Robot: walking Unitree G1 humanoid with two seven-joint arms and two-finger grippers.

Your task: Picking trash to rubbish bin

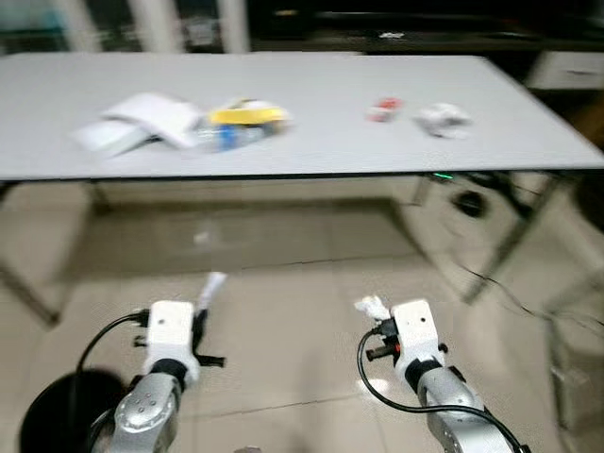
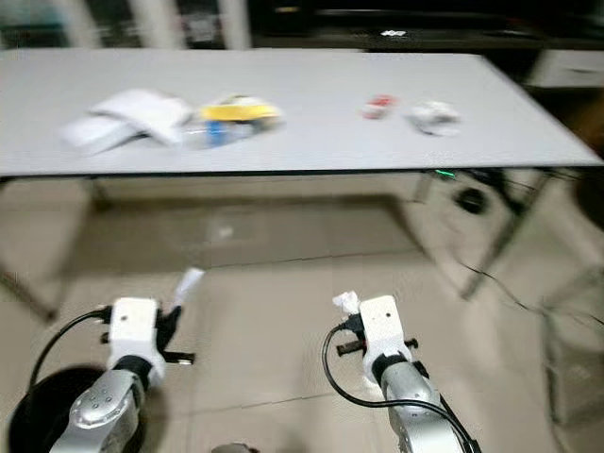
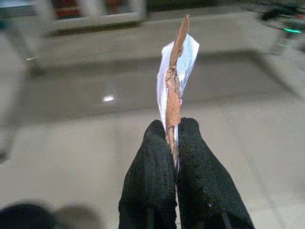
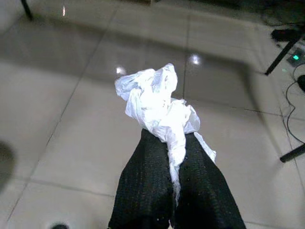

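Observation:
My left gripper point(image 3: 172, 136) is shut on a flat wrapper point(image 3: 177, 76), white on one side and brown along its edge; from the head the wrapper point(image 1: 211, 286) sticks up above the floor in front of me. My right gripper point(image 4: 167, 140) is shut on a crumpled white tissue point(image 4: 155, 105), and this tissue point(image 1: 372, 308) shows at the tip of the right arm. A black rubbish bin point(image 1: 58, 411) stands on the floor at my lower left, beside the left arm. More trash lies on the grey table point(image 1: 311, 142): white papers point(image 1: 142, 121), a yellow and blue packet point(image 1: 245, 121), a small red item point(image 1: 384, 109), a white wad point(image 1: 444, 120).
The table stands ahead with its front edge across the view and metal legs point(image 1: 514, 241) at right. Cables point(image 1: 505, 293) and a dark object point(image 1: 469, 202) lie on the tiled floor under its right end. Open beige tiles point(image 1: 293, 330) stretch between me and the table.

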